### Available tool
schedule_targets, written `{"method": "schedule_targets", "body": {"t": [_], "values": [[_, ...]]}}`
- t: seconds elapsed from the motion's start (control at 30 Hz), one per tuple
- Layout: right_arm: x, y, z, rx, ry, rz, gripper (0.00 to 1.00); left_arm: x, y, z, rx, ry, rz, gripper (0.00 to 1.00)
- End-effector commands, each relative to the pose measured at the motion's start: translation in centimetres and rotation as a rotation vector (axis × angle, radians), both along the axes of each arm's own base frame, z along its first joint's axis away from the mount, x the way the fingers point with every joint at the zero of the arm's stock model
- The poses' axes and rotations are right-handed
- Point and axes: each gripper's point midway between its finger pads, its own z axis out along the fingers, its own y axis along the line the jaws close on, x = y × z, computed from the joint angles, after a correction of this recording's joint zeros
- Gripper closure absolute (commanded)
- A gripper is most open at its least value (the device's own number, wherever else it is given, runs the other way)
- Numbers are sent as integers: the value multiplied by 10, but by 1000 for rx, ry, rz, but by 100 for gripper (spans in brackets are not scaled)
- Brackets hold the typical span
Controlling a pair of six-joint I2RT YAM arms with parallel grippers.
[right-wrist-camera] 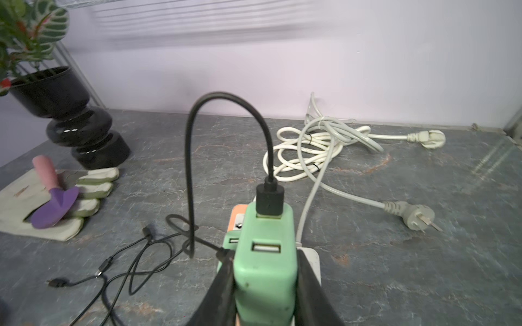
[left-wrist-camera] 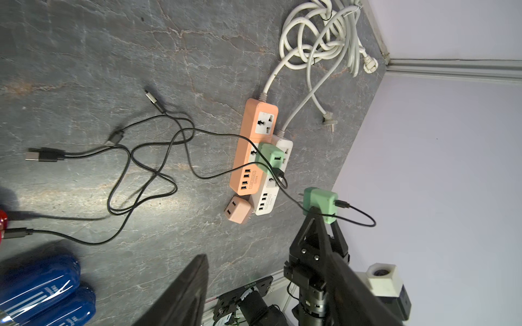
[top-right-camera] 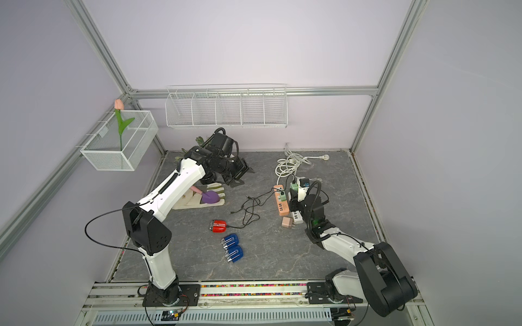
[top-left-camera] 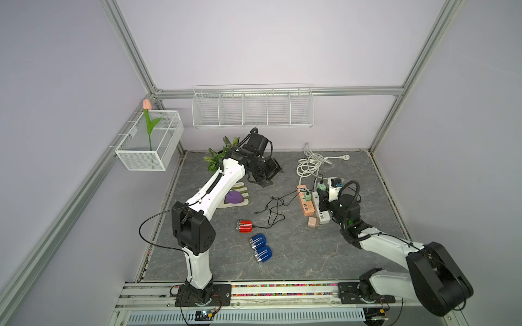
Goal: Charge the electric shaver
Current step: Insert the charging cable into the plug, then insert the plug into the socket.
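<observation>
A red electric shaver (top-left-camera: 244,226) lies mid-table with a black cable (top-left-camera: 271,214) plugged into its end. My right gripper (right-wrist-camera: 265,255) is shut on a green USB adapter (right-wrist-camera: 264,262) and holds it just above the orange power strip (top-left-camera: 305,201) and the white power strip (top-left-camera: 322,213). A black USB plug (right-wrist-camera: 269,200) sits in that adapter. Another green adapter (left-wrist-camera: 271,156) is plugged into the orange strip. At the back of the table, my left gripper (top-left-camera: 269,176) hangs open in the air with nothing between its fingers (left-wrist-camera: 183,296).
Two blue shavers (top-left-camera: 260,247) lie in front of the red one. A pink adapter (top-left-camera: 313,222) sits by the strips. Coiled white cords (top-left-camera: 310,163) lie behind them. A glove with a purple trowel (top-left-camera: 236,196) and a potted plant (right-wrist-camera: 70,113) are at the back left. Loose cable ends (left-wrist-camera: 42,155) lie mid-table.
</observation>
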Motion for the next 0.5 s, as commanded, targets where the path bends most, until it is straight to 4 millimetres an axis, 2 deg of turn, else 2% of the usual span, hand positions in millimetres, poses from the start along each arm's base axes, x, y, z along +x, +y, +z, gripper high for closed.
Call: {"method": "schedule_targets", "body": {"t": [0.0, 0.17, 0.47], "values": [[10, -13, 14, 140, -76, -74, 93, 5, 4, 15, -11, -101, 4, 34], [12, -32, -7, 194, -76, -129, 93, 6, 5, 4, -36, -160, -1, 37], [13, -29, -34, 222, -40, -45, 93, -4, 16, -25, -34, -233, -20, 38]]}}
